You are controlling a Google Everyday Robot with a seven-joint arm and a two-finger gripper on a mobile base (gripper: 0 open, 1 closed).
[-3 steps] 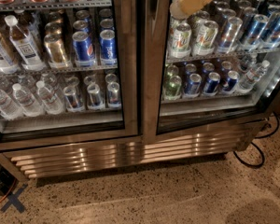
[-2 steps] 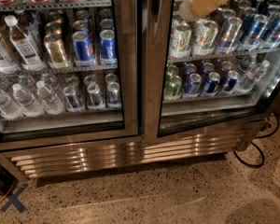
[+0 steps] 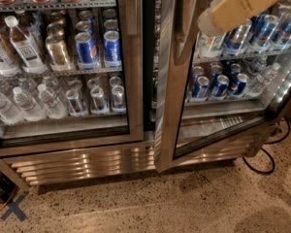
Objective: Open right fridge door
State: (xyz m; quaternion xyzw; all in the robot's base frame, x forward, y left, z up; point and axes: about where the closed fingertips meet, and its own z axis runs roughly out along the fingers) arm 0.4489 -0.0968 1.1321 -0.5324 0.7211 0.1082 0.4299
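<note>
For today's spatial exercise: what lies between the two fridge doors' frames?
A dark gap, in the camera view, parts the left door from the right fridge door; gripper at top right.

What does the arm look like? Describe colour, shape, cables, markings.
The arm is a rounded cream-yellow link ending in a pale grey cap; no cables or markings show. The tool sits at that end, upper right, beside the right fridge door.

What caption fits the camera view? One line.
Right fridge door stands partly open, gripper high beside its handle.
</note>
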